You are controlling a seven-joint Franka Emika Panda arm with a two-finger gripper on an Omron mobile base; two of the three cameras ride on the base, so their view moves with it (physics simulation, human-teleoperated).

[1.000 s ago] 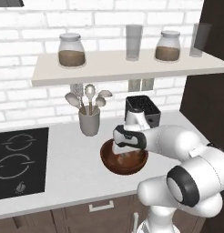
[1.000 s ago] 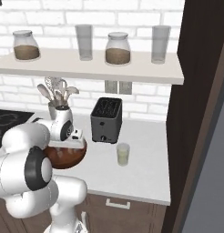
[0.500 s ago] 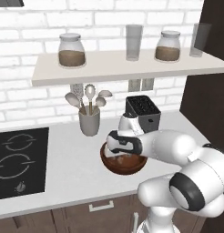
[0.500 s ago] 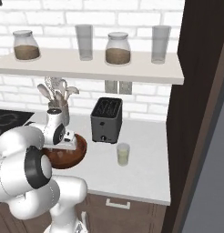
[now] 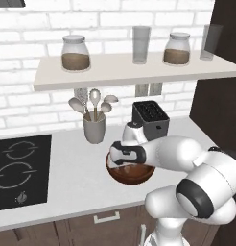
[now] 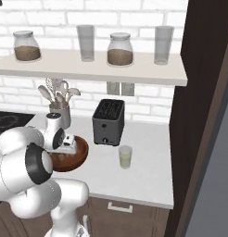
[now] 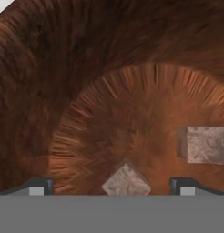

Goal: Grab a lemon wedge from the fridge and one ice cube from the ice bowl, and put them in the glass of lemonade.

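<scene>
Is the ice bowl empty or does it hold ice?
It holds ice: two cubes lie on the ice bowl floor, in the hand view.

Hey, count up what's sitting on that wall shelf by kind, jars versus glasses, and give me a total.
Jars with brown contents: 2
Tall empty glasses: 2
Total: 4

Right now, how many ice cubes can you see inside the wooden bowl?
2. In the hand view, one ice cube lies between the open fingertips of the gripper; the second ice cube lies further right on the floor of the ice bowl. More may be hidden outside this view.
</scene>
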